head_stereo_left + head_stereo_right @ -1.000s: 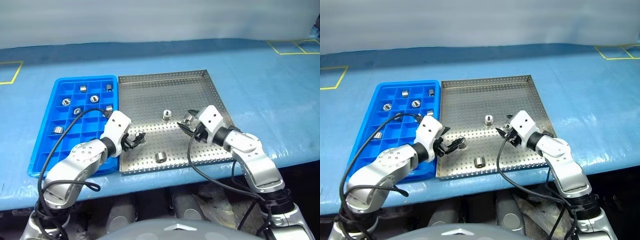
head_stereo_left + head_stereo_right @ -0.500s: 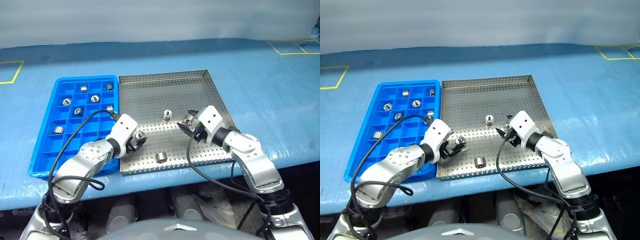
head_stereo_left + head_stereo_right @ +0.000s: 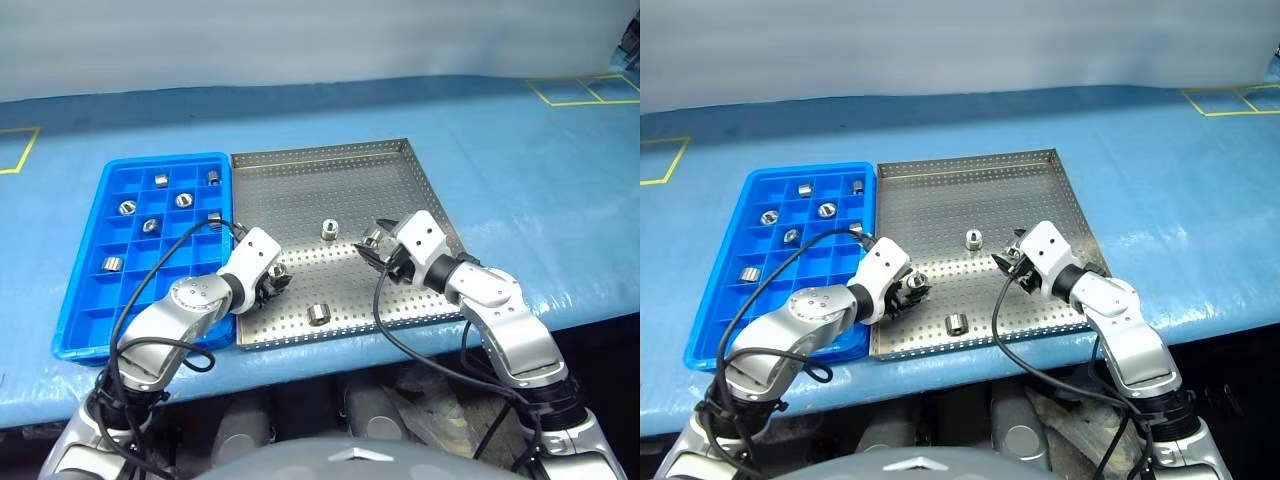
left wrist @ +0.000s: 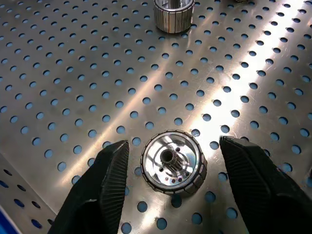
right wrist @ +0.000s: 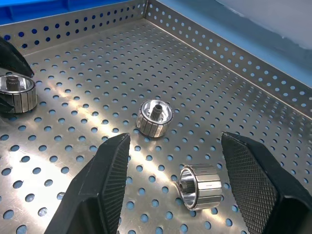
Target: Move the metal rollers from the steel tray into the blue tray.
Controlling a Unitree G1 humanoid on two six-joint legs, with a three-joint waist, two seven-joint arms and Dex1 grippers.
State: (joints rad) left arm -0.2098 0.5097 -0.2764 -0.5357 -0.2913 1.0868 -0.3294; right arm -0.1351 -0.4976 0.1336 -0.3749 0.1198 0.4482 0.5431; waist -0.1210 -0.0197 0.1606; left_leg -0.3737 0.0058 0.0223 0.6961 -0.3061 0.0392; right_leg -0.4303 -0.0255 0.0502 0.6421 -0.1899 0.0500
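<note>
The steel tray (image 3: pixel 300 180) holds several metal rollers. One roller (image 4: pixel 173 168) stands on end between my left gripper's (image 4: pixel 173 144) fingers, with a gap on each side; that gripper (image 3: pixel 276 280) is open, low over the tray's near left part. My right gripper (image 3: pixel 376 246) is open over the tray's right side, with a roller (image 5: pixel 201 186) lying just ahead between its fingers and another roller (image 5: pixel 155 118) farther on. A loose roller (image 3: pixel 319 314) lies near the front rim. The blue tray (image 3: pixel 90 310) sits left of the steel tray with several rollers (image 3: pixel 127 207) in its compartments.
Both trays lie on a pale blue table (image 3: pixel 540 170) whose front edge runs just below them. Yellow tape marks (image 3: pixel 585 90) sit at the far right and far left. Black cables loop from both wrists over the trays' front parts.
My left gripper has come down and slightly right, so its fingers now straddle the roller on the steel tray floor. The right arm has stayed put. The camera has shifted slightly.
</note>
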